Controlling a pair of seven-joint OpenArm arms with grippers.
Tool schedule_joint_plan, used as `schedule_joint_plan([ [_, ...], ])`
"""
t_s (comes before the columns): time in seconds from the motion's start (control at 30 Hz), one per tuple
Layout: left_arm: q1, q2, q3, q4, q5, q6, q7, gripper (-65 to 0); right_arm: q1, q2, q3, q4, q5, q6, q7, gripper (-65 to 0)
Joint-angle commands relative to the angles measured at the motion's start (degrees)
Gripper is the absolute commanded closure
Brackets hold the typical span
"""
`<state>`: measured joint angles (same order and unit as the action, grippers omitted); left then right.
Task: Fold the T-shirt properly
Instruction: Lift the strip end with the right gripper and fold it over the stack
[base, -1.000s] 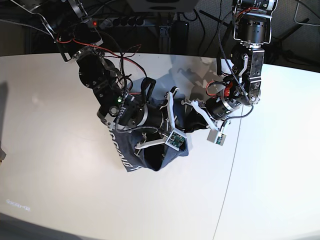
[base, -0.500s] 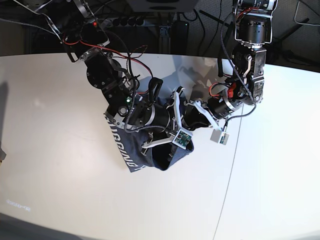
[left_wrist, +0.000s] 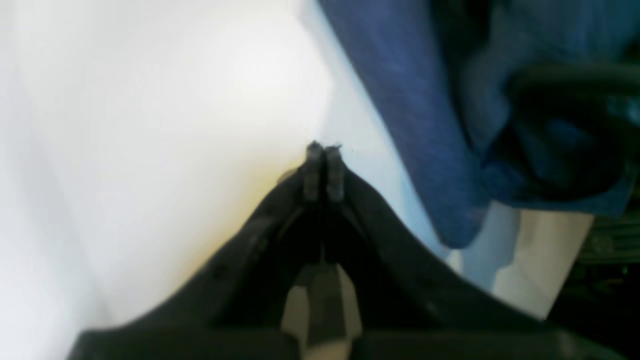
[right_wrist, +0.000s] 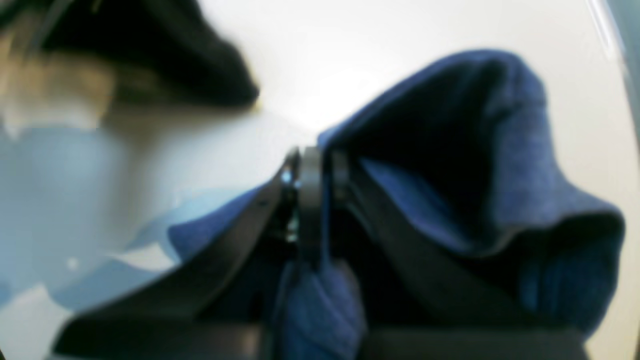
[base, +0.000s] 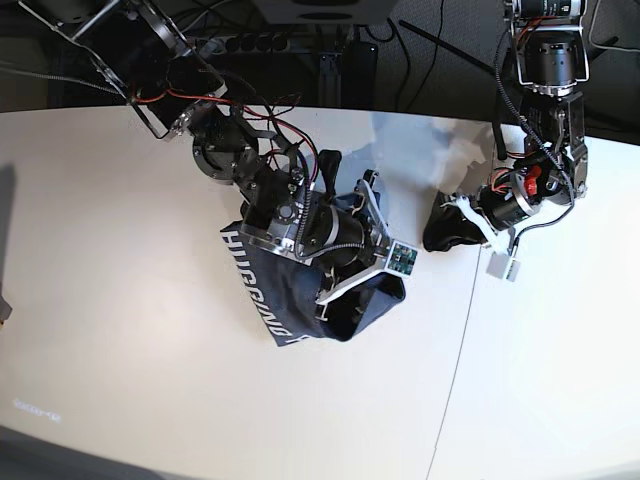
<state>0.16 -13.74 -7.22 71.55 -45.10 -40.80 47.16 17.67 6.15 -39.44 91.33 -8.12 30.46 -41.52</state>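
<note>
One T-shirt, slate-blue, bunched near table centre, white lettering at its left edge. Two grippers: right gripper pinched on a shirt fold, lifting it; left gripper closed and empty, off to the right over bare table. Step: regrasping before spreading. Next move likely needs the right to let go and grip the shirt again.

A wide white bench fills most of the base view, with a thin seam running down its right part. Behind its far edge the background is dark, where a power strip lies among black cables. A small dark object sits at the bench's left edge, too cut off to identify.
</note>
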Motion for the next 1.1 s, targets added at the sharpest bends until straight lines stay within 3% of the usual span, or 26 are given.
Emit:
schedule_joint_plan([
  [0.0, -0.28, -0.68, 0.09, 0.20, 2.03, 0.80, 1.79, 0.0, 1.38, -0.59, -0.61, 0.61, -0.28, 2.34, 1.70, 0.0],
  [0.17, -0.11, -2.89, 0.07, 0.20, 1.07, 0.80, 1.92, 0.0, 2.19, -1.18, -3.23, -0.66, -2.19, 2.29, 2.93, 0.0],
  [0.3, -0.02, -4.26, 0.04, 0.20, 0.44, 0.80, 1.99, 0.0, 2.21, -2.29, -3.23, -1.64, -0.20, 2.32, 2.95, 0.0],
  [0.33, -0.02, -4.50, 0.00, 0.20, -0.15, 0.80, 1.97, 0.0, 2.19, -2.60, -3.23, -2.12, 0.81, 2.32, 3.04, -2.0],
  [0.4, -0.04, -4.74, 0.00, 0.20, -1.14, 0.80, 1.97, 0.0, 2.12, -3.06, -3.23, -3.02, 4.50, 2.32, 3.23, -16.4],
  [0.43, -0.04, -4.74, 0.00, 0.20, -1.25, 0.80, 1.97, 0.0, 2.12, -3.19, -3.34, -3.28, 7.04, 2.40, 3.17, -19.2],
  [0.6, 0.00, -4.90, 0.02, 0.20, -1.20, 0.80, 1.99, 0.0, 2.14, -3.39, -4.24, -3.32, 14.14, 2.38, 3.23, -19.3],
  [0.77, -0.02, -5.73, 0.00, 0.17, -1.20, 0.80, 1.95, 0.0, 2.19, -3.37, -4.22, -3.13, 21.16, 2.38, 4.02, -19.3],
  [0.93, -0.02, -6.40, 0.00, 0.17, -1.22, 0.80, 1.73, 0.0, 2.19, -3.69, -1.90, -1.31, 19.15, 2.34, 5.27, -18.0],
  [1.03, -0.02, -6.43, 0.02, 0.20, -1.20, 0.80, 1.53, 0.0, 2.60, -4.50, 2.82, -0.76, 18.43, 2.34, 5.53, 0.0],
  [1.07, -0.02, -6.43, 0.02, 0.17, -1.20, 0.80, 1.53, 0.0, 2.97, -4.59, 4.24, -0.79, 18.36, 2.36, 5.38, 0.0],
])
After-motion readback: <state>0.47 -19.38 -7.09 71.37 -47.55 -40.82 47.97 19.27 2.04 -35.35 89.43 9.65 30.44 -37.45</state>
